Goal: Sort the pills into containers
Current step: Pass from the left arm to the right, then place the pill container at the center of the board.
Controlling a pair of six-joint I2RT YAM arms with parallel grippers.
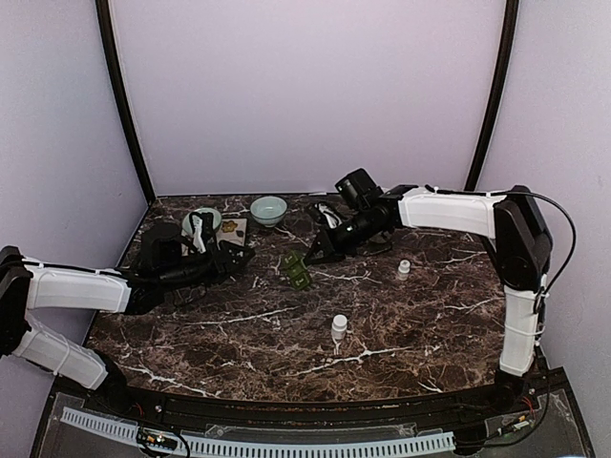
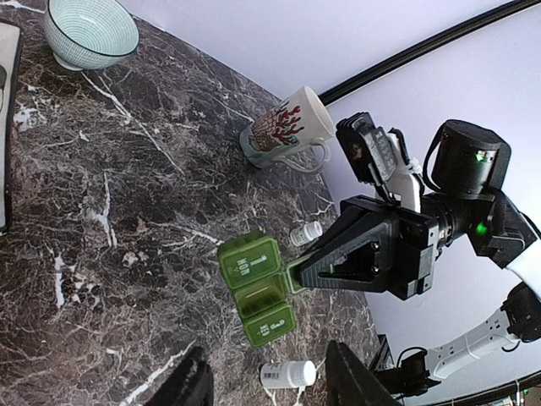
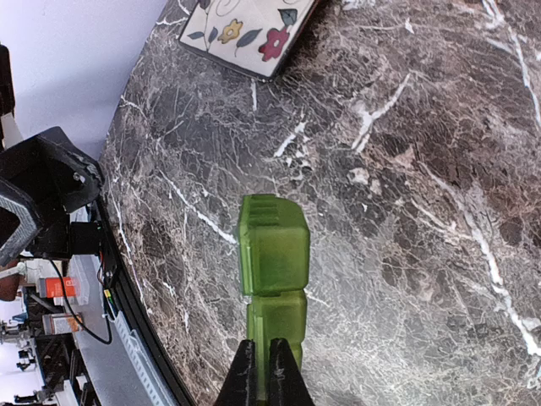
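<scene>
The containers (image 1: 297, 271), a translucent green strip of small, marked, lidded compartments, are held tilted in the air over the middle of the worktop (image 1: 210, 334), with the left gripper (image 1: 234, 258) hanging released just left of them and the right gripper (image 3: 270, 364) clenching on one end. The worktop is showing dark marble veined white, with lilac walls (image 1: 305, 95) closing it in. At the back a teal bowl (image 1: 202, 220), a flowered tile (image 1: 233, 229), a second teal bowl (image 1: 268, 209) and a cream mug (image 2: 283, 131) are standing, while a white bottle (image 1: 339, 327) and another white bottle (image 1: 404, 268) are sitting nearer.
</scene>
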